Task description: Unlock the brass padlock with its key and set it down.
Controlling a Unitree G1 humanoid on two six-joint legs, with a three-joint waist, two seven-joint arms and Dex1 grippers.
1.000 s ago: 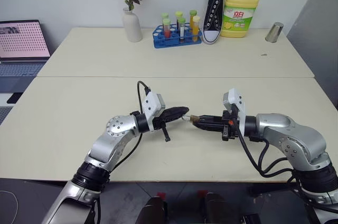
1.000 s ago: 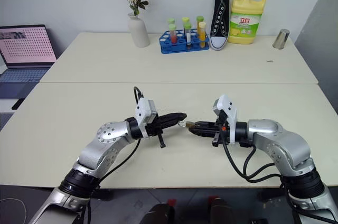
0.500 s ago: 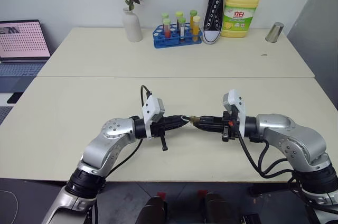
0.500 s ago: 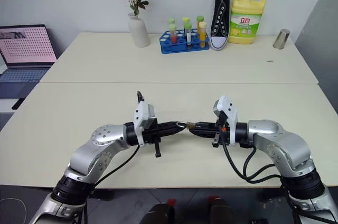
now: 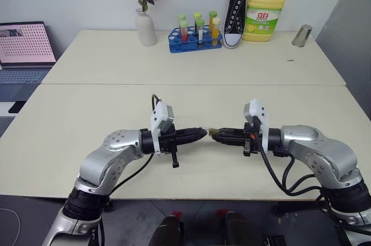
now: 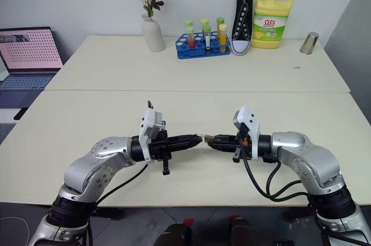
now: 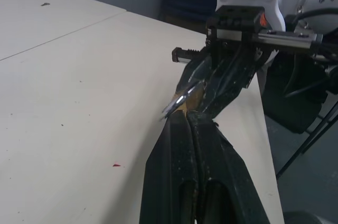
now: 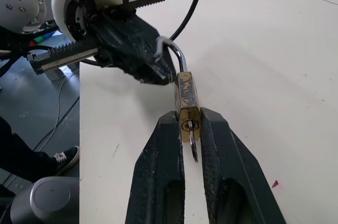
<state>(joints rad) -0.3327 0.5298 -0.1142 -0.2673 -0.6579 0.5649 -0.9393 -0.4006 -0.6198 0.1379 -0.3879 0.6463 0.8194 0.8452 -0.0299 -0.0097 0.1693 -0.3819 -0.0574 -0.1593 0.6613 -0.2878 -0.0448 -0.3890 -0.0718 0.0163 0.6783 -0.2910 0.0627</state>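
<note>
Grippers are meeting tip to tip above the near table in the head views: the left gripper is pointing right with fingers pressed together, the right gripper pointing left, and the brass padlock is sitting between them, off the tabletop. In the left wrist view, the left fingers are lying closed, their tips at the padlock's shackle. In the right wrist view, the right fingers are narrowly clamping the padlock's body, the key is sticking out of its keyhole, and the shackle is reaching the other gripper's tips.
</note>
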